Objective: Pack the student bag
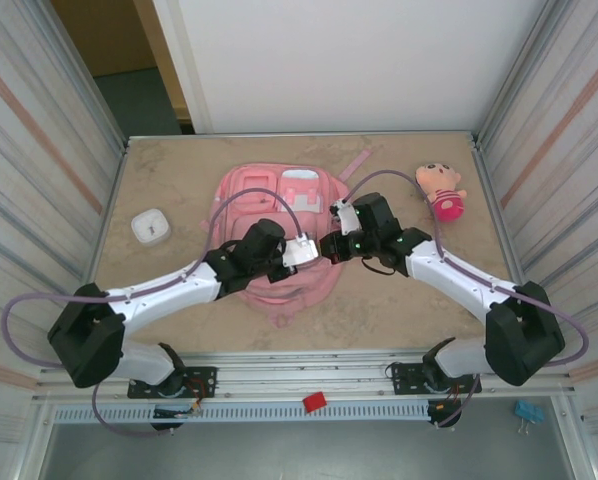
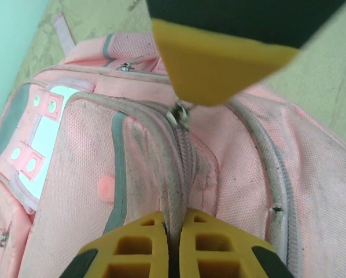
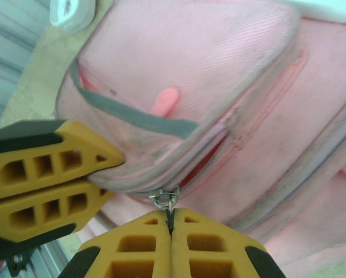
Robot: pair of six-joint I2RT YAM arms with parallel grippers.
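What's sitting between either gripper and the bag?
Nothing visible. The left gripper is shut on the zip seam of the student bag, and the right gripper is shut on the zipper pull. The doll and the white box lie off to the sides, apart from it.

The beige table (image 1: 379, 310) bears the pink student bag (image 1: 244, 190), a doll (image 1: 442, 192) and a small white box (image 1: 151, 227).

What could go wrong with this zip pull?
1. The right gripper pinches only the tip of the small zipper pull, so it could slip out once tugged.
2. The left gripper holds a thin fold of the bag at the zip seam. If that slips, the bag may drag instead.
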